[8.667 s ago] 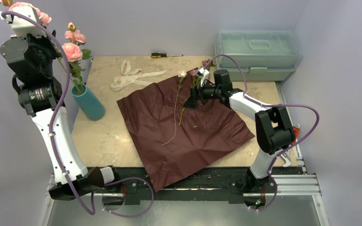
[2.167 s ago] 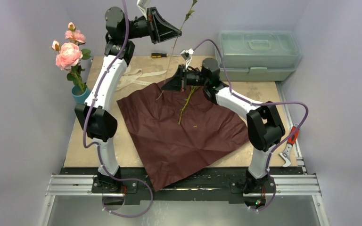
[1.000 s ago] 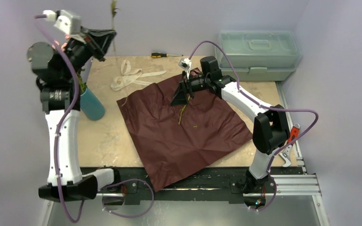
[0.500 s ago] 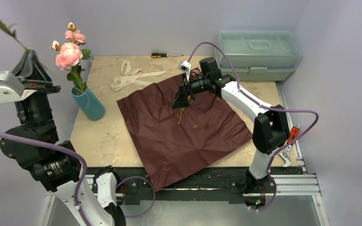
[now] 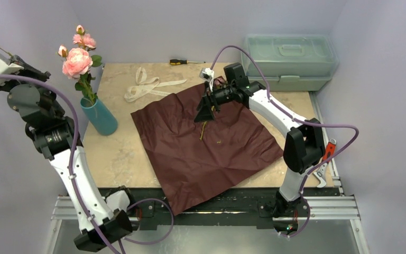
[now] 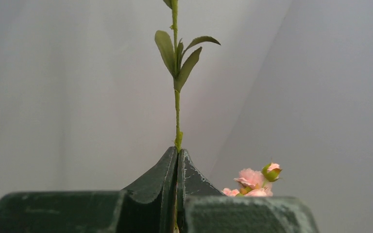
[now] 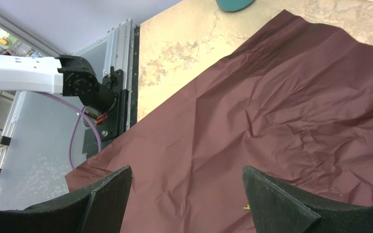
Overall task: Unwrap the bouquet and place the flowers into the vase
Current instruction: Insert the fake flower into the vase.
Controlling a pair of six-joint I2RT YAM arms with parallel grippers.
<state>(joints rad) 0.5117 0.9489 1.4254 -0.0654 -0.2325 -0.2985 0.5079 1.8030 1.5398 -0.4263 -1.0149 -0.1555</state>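
One leafy stem [image 6: 176,97] pinched in the fully closed left tool [image 6: 177,154], long axis in line with the fingers [image 6: 160,179], far upper left of overhead view. Down and right of it, the vase [image 5: 100,117], at left edge of the worktop [image 5: 116,153]. Wide open and empty, the right tool [image 5: 205,112], over the paper [image 5: 211,153].

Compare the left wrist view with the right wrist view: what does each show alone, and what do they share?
Left wrist only: the left claw shut on a thin green stem with leaves, and pink roses low behind it. Right wrist only: the right claw open above the dark red paper, the tabletop, and the teal vase cut off at the top edge. Shared: the vase of roses, its flowers in the left view and its base in the right.
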